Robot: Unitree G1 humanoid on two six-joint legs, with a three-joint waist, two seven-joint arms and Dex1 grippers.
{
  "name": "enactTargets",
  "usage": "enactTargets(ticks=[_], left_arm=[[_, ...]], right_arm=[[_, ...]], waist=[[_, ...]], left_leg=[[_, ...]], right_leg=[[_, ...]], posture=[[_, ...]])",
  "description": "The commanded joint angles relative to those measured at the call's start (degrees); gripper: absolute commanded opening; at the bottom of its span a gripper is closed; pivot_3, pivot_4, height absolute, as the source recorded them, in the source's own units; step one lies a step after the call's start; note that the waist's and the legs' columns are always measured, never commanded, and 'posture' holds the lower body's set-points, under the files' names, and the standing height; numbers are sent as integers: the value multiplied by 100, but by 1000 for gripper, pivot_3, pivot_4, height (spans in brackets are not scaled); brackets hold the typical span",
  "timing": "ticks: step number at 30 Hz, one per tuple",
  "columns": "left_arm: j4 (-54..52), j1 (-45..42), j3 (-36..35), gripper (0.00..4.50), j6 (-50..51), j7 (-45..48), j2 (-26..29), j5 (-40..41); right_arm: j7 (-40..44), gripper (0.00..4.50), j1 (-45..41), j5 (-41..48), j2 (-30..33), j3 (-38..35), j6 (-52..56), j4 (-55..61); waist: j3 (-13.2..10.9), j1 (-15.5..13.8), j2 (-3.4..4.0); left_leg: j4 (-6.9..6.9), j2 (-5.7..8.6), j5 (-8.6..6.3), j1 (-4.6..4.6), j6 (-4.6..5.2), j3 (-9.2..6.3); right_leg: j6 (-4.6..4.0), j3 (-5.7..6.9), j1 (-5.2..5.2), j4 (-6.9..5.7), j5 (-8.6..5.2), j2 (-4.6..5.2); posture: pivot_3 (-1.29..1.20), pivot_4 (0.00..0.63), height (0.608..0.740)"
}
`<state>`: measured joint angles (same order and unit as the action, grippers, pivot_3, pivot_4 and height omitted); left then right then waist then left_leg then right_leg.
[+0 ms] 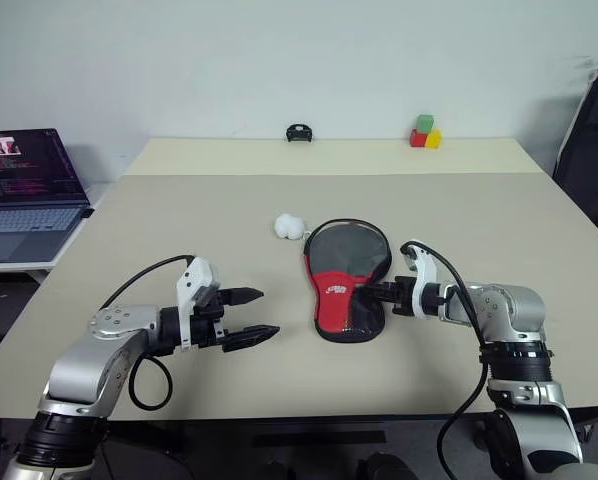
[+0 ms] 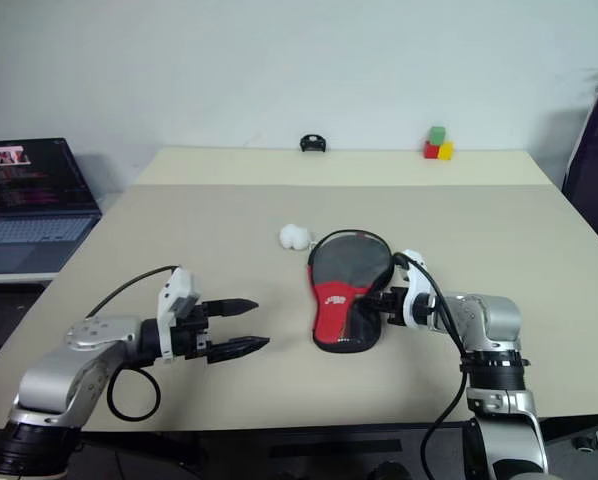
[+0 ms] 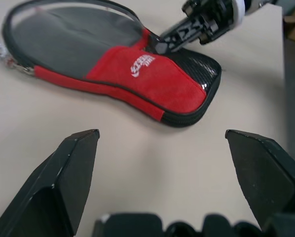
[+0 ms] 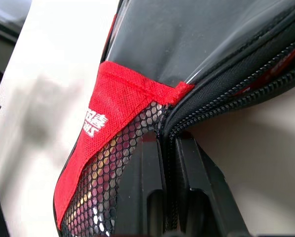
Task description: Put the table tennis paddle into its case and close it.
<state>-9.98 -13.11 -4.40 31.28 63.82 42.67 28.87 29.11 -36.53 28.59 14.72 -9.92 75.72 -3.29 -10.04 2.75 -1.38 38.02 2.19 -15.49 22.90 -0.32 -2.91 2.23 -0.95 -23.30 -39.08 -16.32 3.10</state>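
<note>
Pale wall backs a beige tabletop [image 1: 179, 220], with a laptop [image 1: 24, 195] at its 9 o'clock edge and small coloured blocks [image 1: 425, 132] at about 1 o'clock. Near the middle lies the case [image 1: 345, 280], flat, round end toward 12 o'clock, narrow red-and-mesh end toward 6. Its white pom-pom [image 1: 290, 227] sits just off the round end at about 10 o'clock. The paddle itself is not plainly seen; a dark face shows through the case's clear panel, so it is probably inside, and the zip at the narrow end looks closed.

The right gripper [image 1: 371, 292] comes in from 3 o'clock, jaws together, clamped on the case's zipped edge beside the mesh. The left gripper [image 1: 251, 314] hovers well apart at 8 o'clock of the case, jaws wide apart, holding nothing.

Risk: the pinch catches only a thin seam, so pulling could slip off or drag the whole case. With nothing pressing the case down, tugging the pom-pom may slide it instead of running the zip.
</note>
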Motion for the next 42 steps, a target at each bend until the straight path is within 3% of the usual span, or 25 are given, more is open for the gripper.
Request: enactTargets(ticks=[1,12,22,33,42], left_arm=[[-294,65,-66,4500,28,151,169,161],[-482,140,99,4500,60,384,240,140],[-402,59,215,4500,-3,479,242,71],[-396,72,244,4500,-49,471,243,43],[-404,107,231,4500,-89,439,234,25]], right_arm=[[-56,12,202,381,-78,2,384,798],[-459,12,1237,825,-344,-507,1634,2392],[-950,12,1989,1393,-497,-619,1678,3006],[-1690,12,2204,1605,-793,-786,1678,3031],[-1952,2768,2424,1335,-590,-1212,1678,3218]], waist=[[0,-2,0],[0,-25,0],[0,-49,0],[1,-48,1],[23,-101,-1]], left_leg=[[0,0,0,1,0,0],[-2,1,-1,0,1,-2],[-2,1,-1,-2,1,-3],[-3,0,-1,-6,1,-3],[-1,1,-1,-13,1,-4]], right_leg=[[0,1,0,0,0,0],[0,2,3,2,0,0],[0,2,5,3,-1,-1],[0,3,7,2,-1,-3],[1,4,18,2,-1,-2]], posture=[[0,150,740],[0,150,740],[0,150,740],[0,150,740],[0,150,740]])
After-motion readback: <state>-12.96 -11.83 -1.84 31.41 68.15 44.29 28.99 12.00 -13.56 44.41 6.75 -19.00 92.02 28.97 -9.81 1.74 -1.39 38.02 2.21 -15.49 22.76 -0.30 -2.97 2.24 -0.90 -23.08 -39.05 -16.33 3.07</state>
